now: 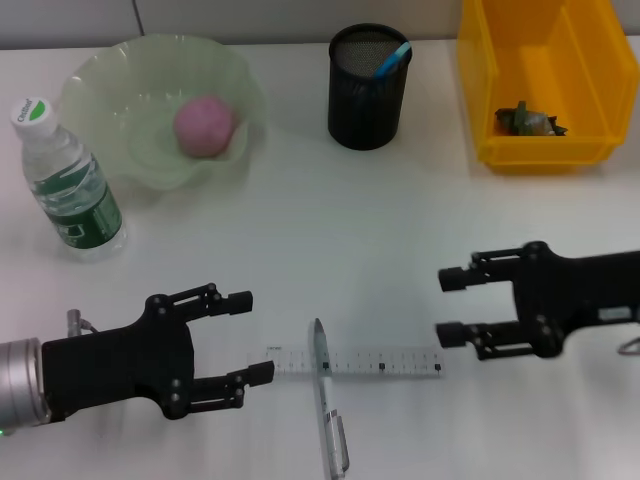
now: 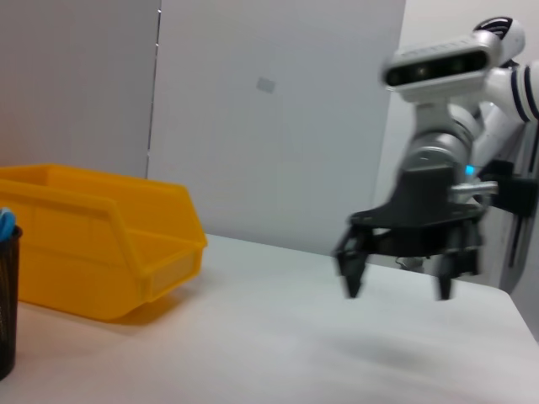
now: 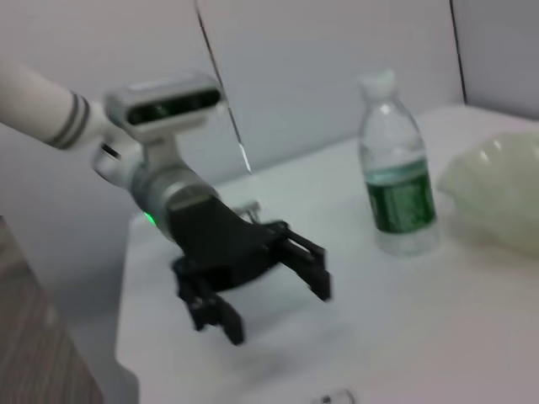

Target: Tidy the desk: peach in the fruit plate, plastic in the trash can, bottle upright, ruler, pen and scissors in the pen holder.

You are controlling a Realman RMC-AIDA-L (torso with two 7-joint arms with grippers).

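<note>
A clear ruler (image 1: 355,362) lies flat on the white desk, crossed by a silver pen (image 1: 328,408). The left gripper (image 1: 248,337) and right gripper (image 1: 452,306) hover at either end of it, fingers spread wide, holding nothing. The peach (image 1: 205,125) sits in the green fruit plate (image 1: 110,85).

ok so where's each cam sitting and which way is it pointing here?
Head: up on the robot's head, looking forward and down at the table; both arms show, left hand and right hand open, flanking the ruler and pen.
Left wrist: low over the table, facing across at the right hand and yellow bin; none of its own fingers show.
Right wrist: low, facing across at the left hand and upright bottle.
Shared: each wrist view shows the opposite hand, also seen from the head.
</note>
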